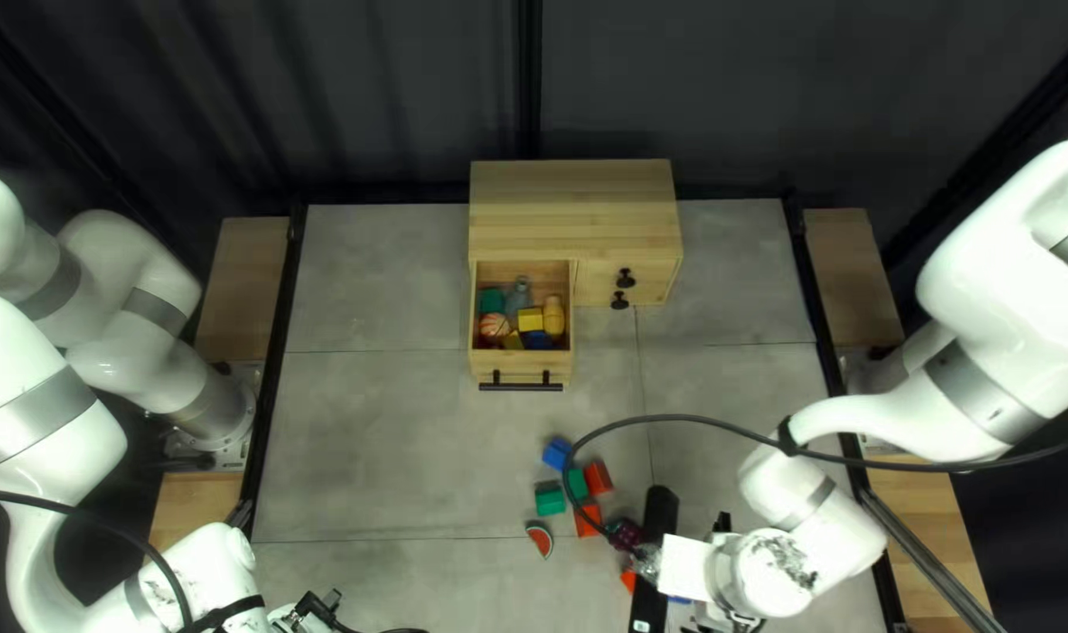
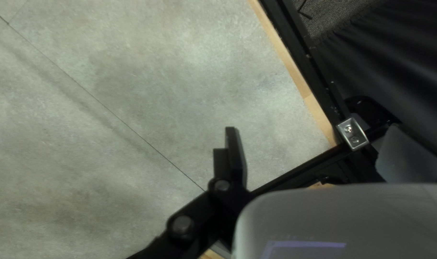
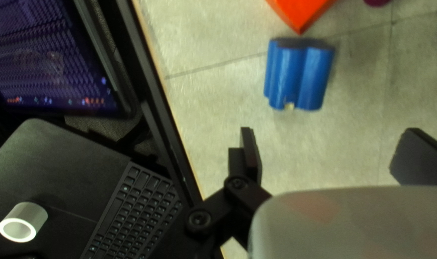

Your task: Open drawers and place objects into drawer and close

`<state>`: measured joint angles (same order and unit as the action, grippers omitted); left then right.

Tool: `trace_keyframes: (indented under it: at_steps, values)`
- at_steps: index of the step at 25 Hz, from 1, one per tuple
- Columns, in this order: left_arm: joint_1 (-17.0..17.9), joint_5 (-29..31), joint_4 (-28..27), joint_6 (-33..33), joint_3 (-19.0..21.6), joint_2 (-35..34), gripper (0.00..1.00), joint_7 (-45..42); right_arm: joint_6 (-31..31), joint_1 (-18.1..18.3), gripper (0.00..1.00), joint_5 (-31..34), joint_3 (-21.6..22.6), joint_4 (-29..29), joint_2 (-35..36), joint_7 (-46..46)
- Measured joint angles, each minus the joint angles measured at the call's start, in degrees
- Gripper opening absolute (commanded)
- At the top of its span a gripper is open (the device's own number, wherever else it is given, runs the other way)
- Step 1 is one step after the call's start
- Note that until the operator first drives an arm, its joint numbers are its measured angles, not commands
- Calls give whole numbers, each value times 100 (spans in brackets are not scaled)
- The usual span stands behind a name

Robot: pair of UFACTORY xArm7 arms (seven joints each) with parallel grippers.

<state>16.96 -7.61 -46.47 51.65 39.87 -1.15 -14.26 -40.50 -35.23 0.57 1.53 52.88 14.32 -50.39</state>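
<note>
One blue block (image 3: 299, 74) lies on the counter (image 3: 213, 110) ahead of the wide-open jaws of the right arm (image 1: 1003, 305), the nearer arm, its grooves running across their closing line. The jaws of the left arm (image 1: 30, 363) stand wide too.

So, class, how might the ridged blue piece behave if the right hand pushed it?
The blue piece looks stiff, holding its shape without sagging. Its rounded sides might let it rock, though the joined ridges should hinder a full roll. Its sheen hints at slipperiness.
</note>
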Motion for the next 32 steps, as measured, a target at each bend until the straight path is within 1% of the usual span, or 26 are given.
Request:
trace_keyframes:
  at_steps: [3, 10, 11, 12, 13, 15, 17, 21, 24, 28, 29, 32]
  values:
    - [0, 0, 0, 0, 0, 0, 100, 0, 30, 67, 100, -51, 9, 137, 162, 196]
    - [0, 0, 0, 0, 0, 0, 100, 0, 299, 241, 100, -219, 61, 219, 428, 621]
    - [0, 0, 0, 0, 0, 0, 100, 0, 354, 269, 76, -249, 74, 216, 460, 690]
    - [0, 0, 0, 0, 0, 0, 100, 0, 406, 295, 31, -274, 86, 205, 484, 753]
    - [0, 0, 0, 0, 0, 0, 100, 0, 467, 321, 2, -297, 101, 184, 504, 824]
    - [0, 0, 0, 0, 0, 0, 100, 0, 539, 350, 0, -321, 121, 156, 523, 911]
    - [0, 0, 0, 0, 0, 0, 100, 0, 542, 357, 0, -318, 133, 167, 525, 961]
    - [0, 0, 0, 0, 0, 0, 100, 0, 150, 313, 0, -237, 147, 442, 509, 1001]
    - [0, 0, 0, 0, 0, 0, 100, 0, -362, 263, 0, -116, 163, 739, 465, 1068]
    - [0, 0, 0, 0, 0, 0, 100, 0, -1299, 200, 0, 142, 205, 1165, 278, 1374]
    - [0, 0, 0, 0, 0, 0, 100, 0, -1605, 190, 0, 232, 217, 1305, 218, 1531]
    - [0, 0, 0, 0, 0, 0, 100, 0, -2268, 198, 0, 457, 232, 1652, 60, 2178]
